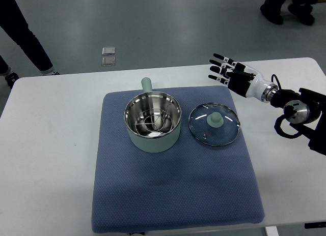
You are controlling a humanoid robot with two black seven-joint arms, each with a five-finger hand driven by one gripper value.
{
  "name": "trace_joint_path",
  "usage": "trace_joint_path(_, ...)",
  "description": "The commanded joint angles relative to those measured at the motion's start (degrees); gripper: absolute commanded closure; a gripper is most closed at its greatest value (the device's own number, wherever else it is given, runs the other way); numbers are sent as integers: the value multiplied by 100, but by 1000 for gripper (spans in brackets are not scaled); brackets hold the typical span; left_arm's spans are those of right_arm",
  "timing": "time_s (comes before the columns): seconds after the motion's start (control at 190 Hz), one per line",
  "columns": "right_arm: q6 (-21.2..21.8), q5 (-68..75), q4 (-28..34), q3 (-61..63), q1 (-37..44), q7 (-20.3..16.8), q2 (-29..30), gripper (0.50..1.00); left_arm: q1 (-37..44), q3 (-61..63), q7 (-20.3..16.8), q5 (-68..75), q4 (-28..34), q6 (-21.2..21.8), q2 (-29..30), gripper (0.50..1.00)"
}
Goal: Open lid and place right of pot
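One pot (153,121) stands open left of centre on the blue mat (173,195), which covers the white table (51,144); we note its pale green body, steel interior, and stub handle pointing toward the top of the frame; the glass lid (214,124) lies flat on the mat just right of the pot, knob up; at the upper right, we see the right hand (232,74) above the table, fingers spread, holding nothing, well apart from the lid.
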Motion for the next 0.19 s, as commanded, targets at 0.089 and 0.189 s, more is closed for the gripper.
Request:
trace_joint_path(0.089, 75, -33, 8, 21, -103, 9, 23, 568, 1, 0, 8, 0, 3, 28, 0, 500)
trace_joint_path(0.189, 233, -33, 8, 21, -130, 9, 14, 568, 19, 9, -1, 0, 12, 45, 0, 500)
